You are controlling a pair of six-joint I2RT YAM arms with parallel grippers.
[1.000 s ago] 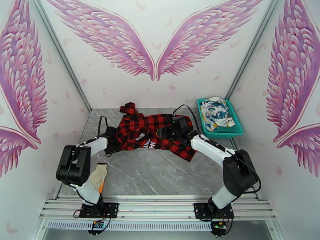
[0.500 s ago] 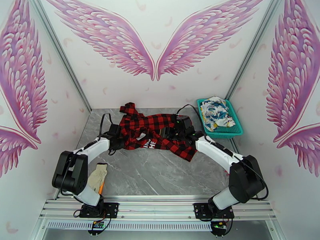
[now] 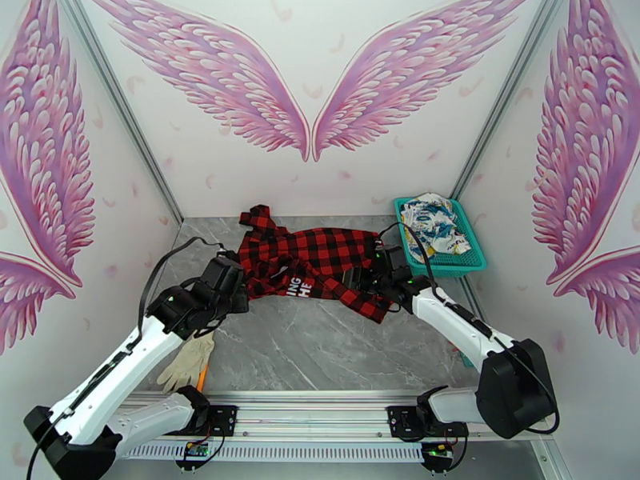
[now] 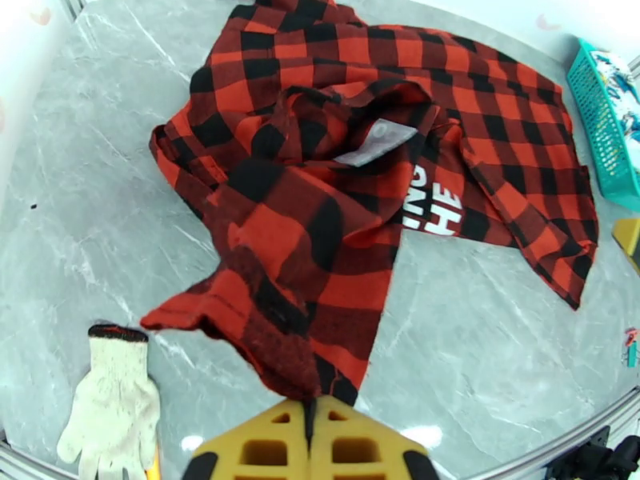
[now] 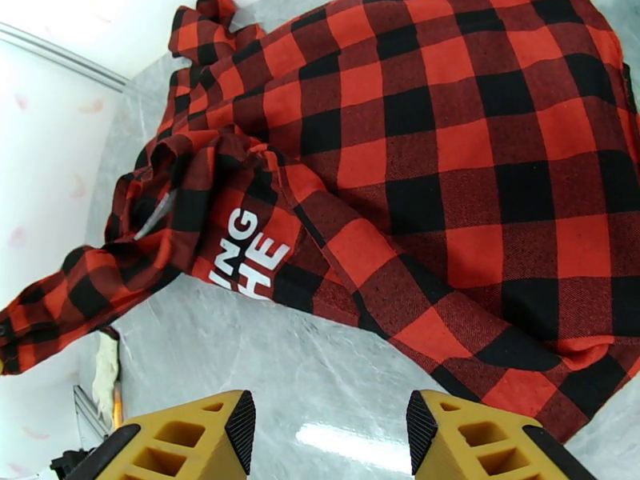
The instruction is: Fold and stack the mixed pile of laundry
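L pincer point(image 4: 309, 408) nips near-left corner of shirt point(image 3: 320, 259), R pincer point(image 5: 330, 430) gapes above it; long axis lies L–R across bench point(image 3: 320, 350).

A robot test booth, not a home: white panel walls point(image 3: 320, 178) printed with pink wings point(image 3: 216, 74) stand beyond the left hand point(image 4: 310, 410). Under it lies a grey marble-look table point(image 3: 320, 346). Behind it, robot arms point(image 3: 120, 370) are bolted to an aluminium rail point(image 3: 320, 414).

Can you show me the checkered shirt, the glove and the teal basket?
checkered shirt point(image 3: 320, 251), top view, its flat middle.
glove point(image 4: 112, 400), left wrist view, its palm.
basket point(image 3: 448, 268), top view, its near rim.
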